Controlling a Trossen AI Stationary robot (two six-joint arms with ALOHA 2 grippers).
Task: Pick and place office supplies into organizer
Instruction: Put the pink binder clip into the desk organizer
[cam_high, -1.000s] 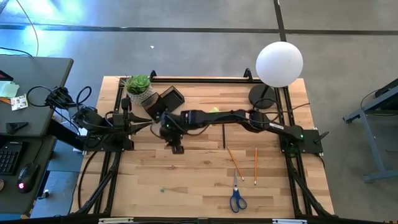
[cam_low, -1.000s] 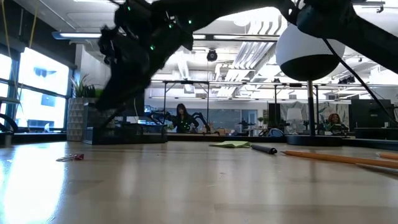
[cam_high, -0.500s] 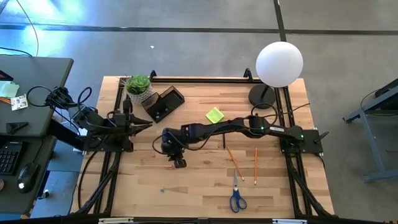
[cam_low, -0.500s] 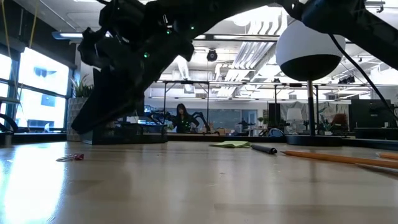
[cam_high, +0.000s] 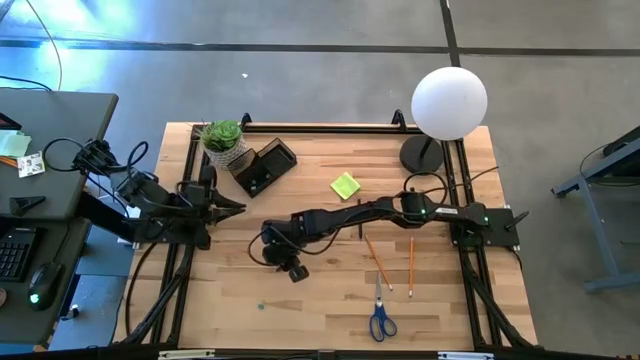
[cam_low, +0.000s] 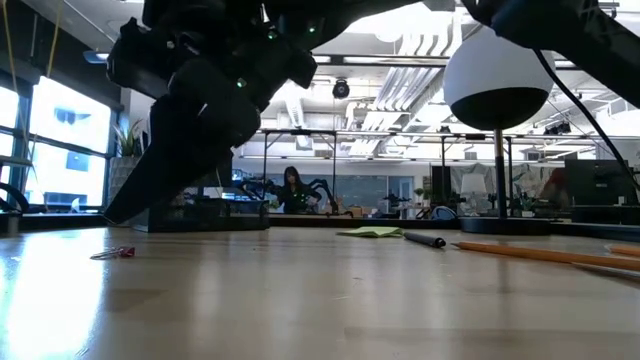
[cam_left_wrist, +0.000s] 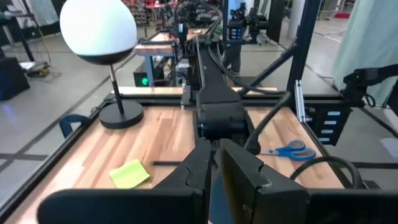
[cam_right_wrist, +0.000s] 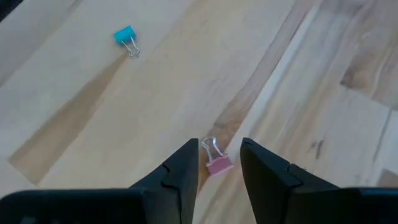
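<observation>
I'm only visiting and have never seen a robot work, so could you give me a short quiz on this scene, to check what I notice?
1. True or false: the scissors already lie in the organizer.
2. In the right wrist view, what shows on the table between the open fingers of the right tool? A. a pink binder clip B. a coin C. a key
3. How many pencils lie on the table?

Key: 1. False: they lie on the bare wood near the table's front edge, far from the organizer. 2. A. 3. Two, side by side just beyond the scissors.
</observation>
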